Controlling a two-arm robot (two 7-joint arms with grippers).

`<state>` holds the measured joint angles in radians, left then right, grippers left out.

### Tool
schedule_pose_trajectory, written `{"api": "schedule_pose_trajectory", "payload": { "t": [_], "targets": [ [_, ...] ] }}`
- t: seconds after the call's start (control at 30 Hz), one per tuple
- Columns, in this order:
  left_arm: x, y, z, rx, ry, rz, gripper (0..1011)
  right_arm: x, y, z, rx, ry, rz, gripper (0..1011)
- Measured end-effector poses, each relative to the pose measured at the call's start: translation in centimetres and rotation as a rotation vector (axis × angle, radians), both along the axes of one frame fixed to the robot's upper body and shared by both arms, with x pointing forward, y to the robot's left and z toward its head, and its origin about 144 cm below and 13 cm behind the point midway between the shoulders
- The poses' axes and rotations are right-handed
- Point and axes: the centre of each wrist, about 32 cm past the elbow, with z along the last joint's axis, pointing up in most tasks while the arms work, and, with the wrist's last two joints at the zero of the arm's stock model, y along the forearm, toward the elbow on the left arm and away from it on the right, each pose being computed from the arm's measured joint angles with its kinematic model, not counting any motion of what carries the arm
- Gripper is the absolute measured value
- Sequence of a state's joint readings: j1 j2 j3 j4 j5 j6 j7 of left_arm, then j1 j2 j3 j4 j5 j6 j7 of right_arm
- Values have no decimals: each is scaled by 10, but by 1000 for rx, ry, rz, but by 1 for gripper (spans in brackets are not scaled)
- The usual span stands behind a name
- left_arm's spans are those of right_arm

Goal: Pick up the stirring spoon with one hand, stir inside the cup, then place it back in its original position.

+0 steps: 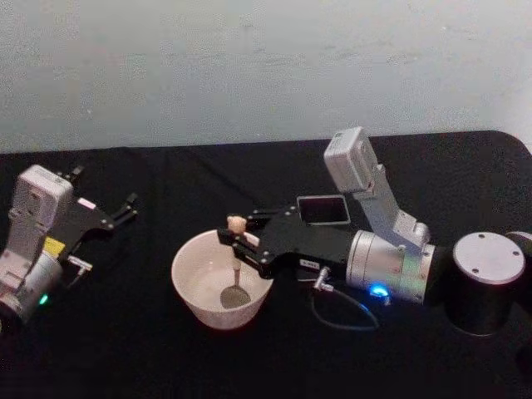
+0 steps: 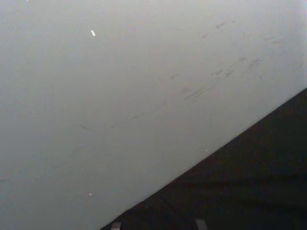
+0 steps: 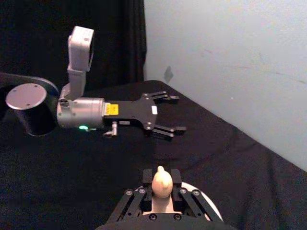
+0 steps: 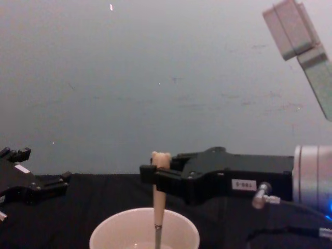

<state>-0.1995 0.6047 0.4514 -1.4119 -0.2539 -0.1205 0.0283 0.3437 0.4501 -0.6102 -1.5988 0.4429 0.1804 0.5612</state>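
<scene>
Your stirring spoon (image 4: 158,199) stands upright in the cup (image 1: 218,318), with its silver bowl at the bottom and its bear-head top above the rim. The right gripper (image 1: 238,243) is clamped on the cream handle just under that head, with the dark holder (image 1: 322,210) just behind its body. Your left gripper (image 3: 175,114) rests well off to the left, fingers spread and holding nothing.

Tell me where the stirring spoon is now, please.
In the head view, the stirring spoon stands upright near the centre, its bowl down in the cup and its handle held by the right claw.
</scene>
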Motion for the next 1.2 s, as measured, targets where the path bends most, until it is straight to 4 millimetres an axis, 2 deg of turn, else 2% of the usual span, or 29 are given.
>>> {"api": "schedule_pose_trajectory", "payload": {
  "t": [0.3, 0.67, 0.87, 1.2],
  "targets": [
    [0, 0, 0, 0, 0, 0, 1001, 1, 14, -3, 6, 5, 15, 223],
    [0, 0, 0, 0, 0, 0, 1001, 15, 28, -8, 3, 3, -33, 223],
    [0, 0, 0, 0, 0, 0, 1001, 27, 28, -9, 3, 1, -76, 223],
    [0, 0, 0, 0, 0, 0, 1001, 35, 19, -8, -2, -5, -119, 223]
  ]
}}
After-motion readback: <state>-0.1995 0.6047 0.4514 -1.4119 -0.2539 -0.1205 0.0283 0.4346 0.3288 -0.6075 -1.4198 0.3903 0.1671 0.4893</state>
